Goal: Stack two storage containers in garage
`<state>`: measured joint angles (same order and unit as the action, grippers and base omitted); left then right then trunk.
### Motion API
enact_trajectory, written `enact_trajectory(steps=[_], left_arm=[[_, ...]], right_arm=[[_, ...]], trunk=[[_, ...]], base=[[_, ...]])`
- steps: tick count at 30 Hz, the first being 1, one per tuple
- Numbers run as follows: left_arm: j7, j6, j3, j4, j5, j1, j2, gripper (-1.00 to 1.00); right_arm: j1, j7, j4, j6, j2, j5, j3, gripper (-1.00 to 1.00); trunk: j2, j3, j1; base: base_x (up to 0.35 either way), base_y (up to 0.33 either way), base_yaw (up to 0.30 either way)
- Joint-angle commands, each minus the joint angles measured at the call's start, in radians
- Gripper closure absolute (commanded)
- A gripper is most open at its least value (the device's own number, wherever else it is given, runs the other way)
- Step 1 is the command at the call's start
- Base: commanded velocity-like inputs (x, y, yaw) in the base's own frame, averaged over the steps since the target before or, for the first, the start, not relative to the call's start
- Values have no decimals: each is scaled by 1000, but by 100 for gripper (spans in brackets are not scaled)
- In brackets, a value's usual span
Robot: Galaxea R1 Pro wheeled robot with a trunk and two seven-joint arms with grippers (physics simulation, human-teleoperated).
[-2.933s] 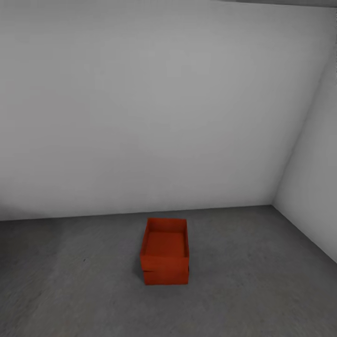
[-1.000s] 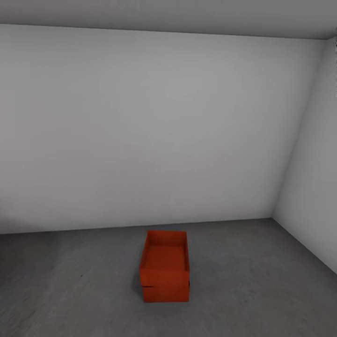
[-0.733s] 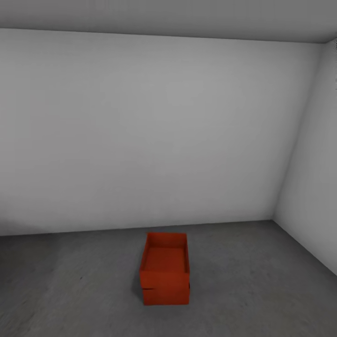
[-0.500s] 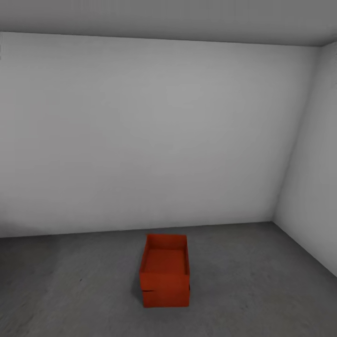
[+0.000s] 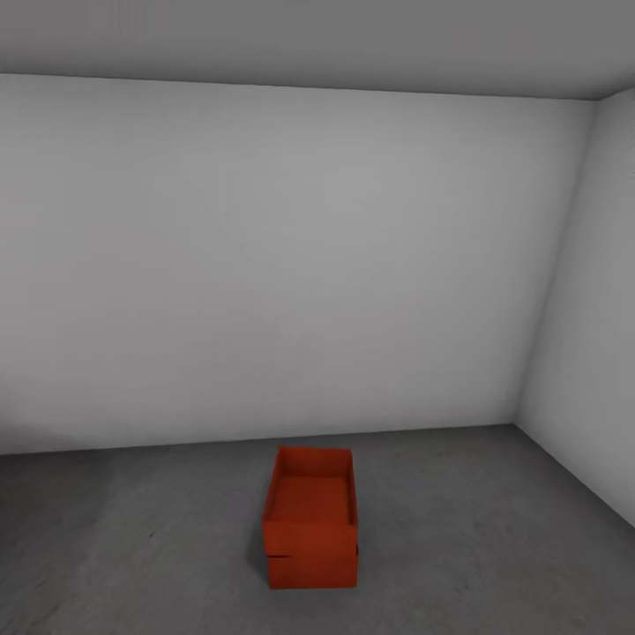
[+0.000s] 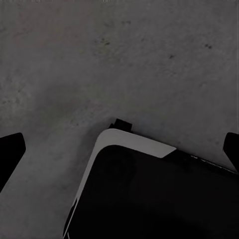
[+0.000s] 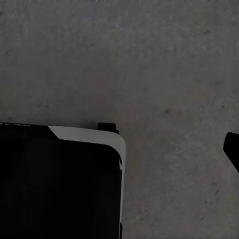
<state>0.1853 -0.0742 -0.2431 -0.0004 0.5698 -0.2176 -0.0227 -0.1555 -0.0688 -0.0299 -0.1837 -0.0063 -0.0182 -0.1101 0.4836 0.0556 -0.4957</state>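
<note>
Two orange-red containers [image 5: 311,520] stacked on the grey floor [image 5: 476,529] near the pale back wall [image 5: 291,265] – upper one seated on the lower, left fingers [image 6: 10,152] spread wide and empty above the floor, right fingers [image 7: 232,145] glimpsed by one dark tip – opening not determinable, dark robot base [image 6: 154,199] seen below.

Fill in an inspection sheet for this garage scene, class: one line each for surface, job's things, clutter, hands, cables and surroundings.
Surface: dark grey mottled concrete floor.
Job's things: two orange-red storage containers stacked on the floor, upper one open-topped and sitting slightly skewed on the lower.
Clutter: nothing seen.
Hands: left hand open, fingertips wide apart above the floor; right hand, one fingertip at the picture's edge, state unclear.
Cables: nothing seen.
Surroundings: plain pale grey walls meeting at a corner.
</note>
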Motion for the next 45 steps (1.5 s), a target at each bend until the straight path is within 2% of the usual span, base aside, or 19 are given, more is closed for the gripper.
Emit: enact_trajectory(steps=[1,13,26,41,45], left_arm=[[3,-3,-8,0,9,0,0,-100],[3,-3,-8,0,10,0,0,-100],[3,-3,-10,-7,8,0,7,-100],[3,-3,-12,-15,4,0,18,-100],[3,-3,-13,-15,3,0,18,-100]], right_arm=[[-1,-3,-3,-5,0,-2,-8,-100],[-1,-3,-2,-5,0,0,-8,-100],[-1,-5,-2,4,0,19,-17,-100],[-1,-12,-2,5,2,12,-17,-100],[-1,-14,-2,4,11,13,-10,-100]], trunk=[[0,1,0],[0,17,0],[0,18,0],[0,18,0],[0,18,0]], base=[[0,0,0],[0,0,0],[0,0,0],[0,0,0],[0,0,0]])
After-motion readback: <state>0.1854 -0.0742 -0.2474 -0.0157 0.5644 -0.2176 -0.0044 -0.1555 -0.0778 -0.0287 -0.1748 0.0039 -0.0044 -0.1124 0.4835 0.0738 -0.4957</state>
